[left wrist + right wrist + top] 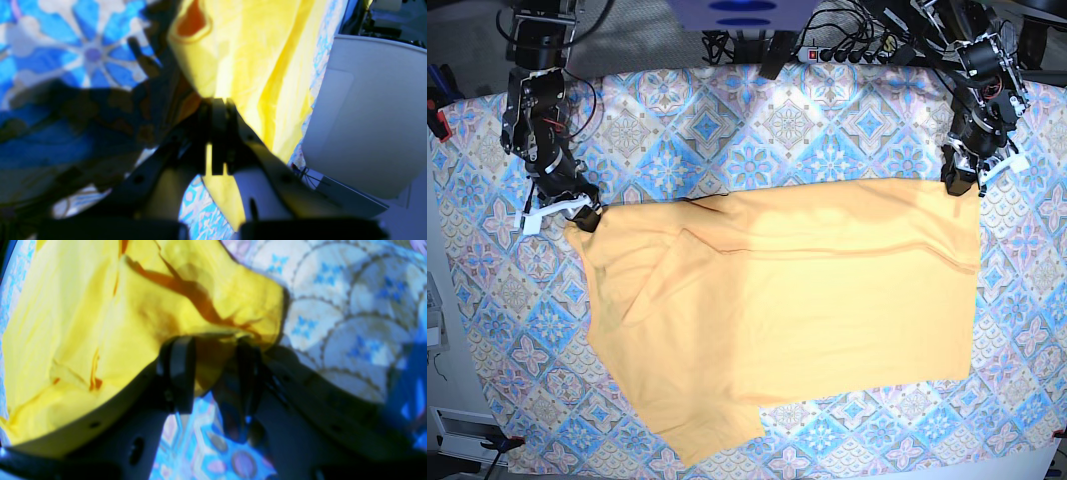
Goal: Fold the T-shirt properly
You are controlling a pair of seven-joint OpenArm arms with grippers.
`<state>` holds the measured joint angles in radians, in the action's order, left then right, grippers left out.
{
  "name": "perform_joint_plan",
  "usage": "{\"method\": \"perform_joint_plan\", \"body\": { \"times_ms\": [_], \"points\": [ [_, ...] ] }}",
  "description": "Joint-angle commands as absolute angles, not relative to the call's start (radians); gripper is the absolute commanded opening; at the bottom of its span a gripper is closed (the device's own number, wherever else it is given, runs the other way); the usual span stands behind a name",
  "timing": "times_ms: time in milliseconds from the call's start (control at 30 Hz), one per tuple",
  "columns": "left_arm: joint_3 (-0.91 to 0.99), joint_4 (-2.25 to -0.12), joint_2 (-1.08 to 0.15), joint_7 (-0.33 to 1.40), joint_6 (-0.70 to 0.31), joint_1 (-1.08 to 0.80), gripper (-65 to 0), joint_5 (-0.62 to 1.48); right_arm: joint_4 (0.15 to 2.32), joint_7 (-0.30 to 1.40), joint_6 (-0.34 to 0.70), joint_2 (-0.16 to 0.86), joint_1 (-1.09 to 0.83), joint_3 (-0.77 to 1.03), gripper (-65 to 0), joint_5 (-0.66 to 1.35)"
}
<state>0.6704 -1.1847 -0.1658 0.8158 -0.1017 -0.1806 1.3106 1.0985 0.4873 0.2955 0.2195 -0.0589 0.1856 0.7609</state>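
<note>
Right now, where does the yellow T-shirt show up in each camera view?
Left wrist: T-shirt upper centre, pinched in the left gripper.
Right wrist: fills the upper left.
Base: spread across the middle.
Shared landmark: blue patterned tablecloth.

Two black skeletal arms with exposed cables, black tool bodies with white brackets, dark slim fingers, small screw holes

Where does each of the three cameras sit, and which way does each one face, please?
Base: overhead, looking down on the T-shirt, the tablecloth and both arms.
Left wrist: behind the left gripper, fingers shut on shirt cloth.
Right wrist: behind the right gripper, fingers apart at a shirt corner.
All views share shirt and tablecloth.
</note>
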Motion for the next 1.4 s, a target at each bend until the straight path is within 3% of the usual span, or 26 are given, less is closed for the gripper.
{"method": "perform_joint_plan", "body": {
  "times_ms": [0,67,300,900,1067,1367],
  "points": [
    [0.673,-1.202,-0.182,0.816,-0.114,-0.174,-65.0,1.325,1.101,0.483,0.294,0.232,-0.044,0.179,-43.7,0.759],
    [0.673,-1.202,-0.182,0.816,-0.114,-0.174,-65.0,1.325,1.096,0.483,0.294,0.232,-0.041,0.179,-45.1,0.759],
    [0.673,-1.202,-0.182,0.816,-0.114,-0.174,-65.0,1.325,1.096,0.483,0.295,0.232,-0.042,0.183,-65.0,0.759],
    [0.679,-1.214,-0.182,0.857,-0.116,-0.222,-65.0,1.333,1.313,0.483,0.298,0.24,-0.255,0.288,-65.0,0.76],
    [0.682,-1.216,-0.179,0.901,-0.116,-0.24,-65.0,1.336,1.316,0.484,0.394,0.252,-0.294,0.326,-65.0,0.76],
    [0.676,-1.233,-0.176,0.908,-0.117,-0.32,-65.0,1.336,1.316,0.593,0.447,0.251,-0.321,0.466,-65.0,0.76]
  ]
}}
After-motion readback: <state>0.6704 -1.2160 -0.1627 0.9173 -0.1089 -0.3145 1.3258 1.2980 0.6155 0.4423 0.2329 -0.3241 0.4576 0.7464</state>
